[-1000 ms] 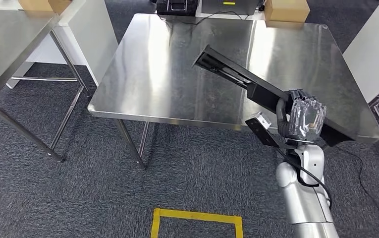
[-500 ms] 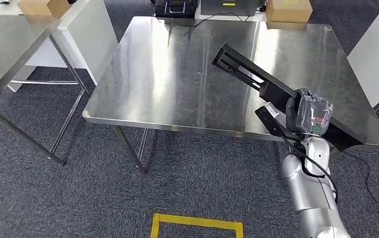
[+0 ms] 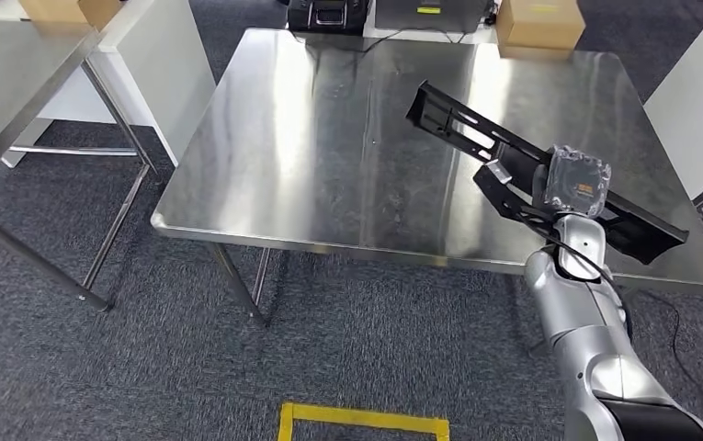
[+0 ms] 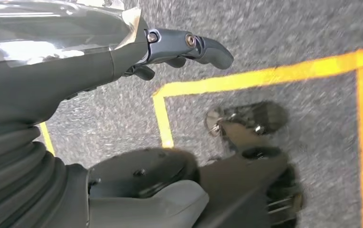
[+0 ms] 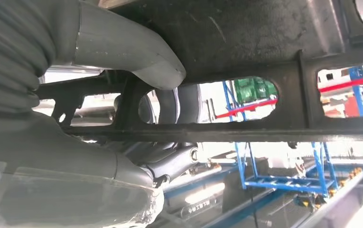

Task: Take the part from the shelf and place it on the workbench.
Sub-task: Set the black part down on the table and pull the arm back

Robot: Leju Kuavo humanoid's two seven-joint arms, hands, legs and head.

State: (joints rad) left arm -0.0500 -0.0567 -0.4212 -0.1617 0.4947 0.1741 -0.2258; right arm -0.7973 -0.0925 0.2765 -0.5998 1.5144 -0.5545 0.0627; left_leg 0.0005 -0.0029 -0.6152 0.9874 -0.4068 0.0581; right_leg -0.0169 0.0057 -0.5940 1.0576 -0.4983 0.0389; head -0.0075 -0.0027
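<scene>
A long black part [image 3: 476, 136] with slots cut through it is gripped near its middle by the right hand [image 3: 575, 182], which is wrapped in clear plastic. In the right wrist view the thumb [image 5: 122, 45] is pressed against one face of the part [image 5: 246, 71] and darker fingers [image 5: 170, 161] are curled round the other side. The part is held tilted above the right half of the steel workbench [image 3: 311, 156]; whether it touches the surface cannot be told. Its far end is pointed toward the middle of the workbench, and its near end is stuck out past the hand toward the right edge.

At the far edge of the workbench a cardboard box [image 3: 536, 23] and a black device [image 3: 326, 13] are seen, well apart from the part. A second steel table [image 3: 17, 83] stands to the left, with grey carpet [image 3: 99, 367] between.

The left hand [image 4: 170, 47] is hung above the carpet and a yellow floor line [image 4: 265, 76], its fingers loose and nothing held.
</scene>
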